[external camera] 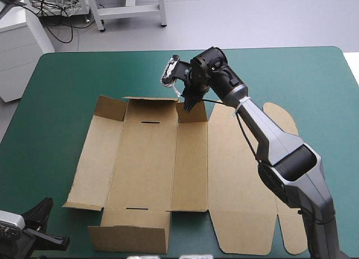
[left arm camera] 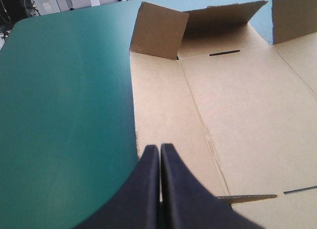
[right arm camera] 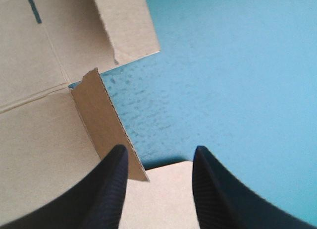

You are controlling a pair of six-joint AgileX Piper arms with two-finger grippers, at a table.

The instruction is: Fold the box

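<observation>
Early days on this one, I reckon: the box [external camera: 146,163] is lying mostly flat mid-counter [external camera: 67,79], only its far and near end walls and some corner flaps tipping up. The right gripper [right arm camera: 158,154] is closing around the far corner flap [right arm camera: 106,125], while the left gripper [left arm camera: 160,148] is waiting closed near-left. Side walls and tucking are looking undone.

Prob. a robotics lab: teal-green table [external camera: 67,74], floor cables [external camera: 56,17], white cabinet [external camera: 17,51], metal frame [external camera: 130,10].
</observation>
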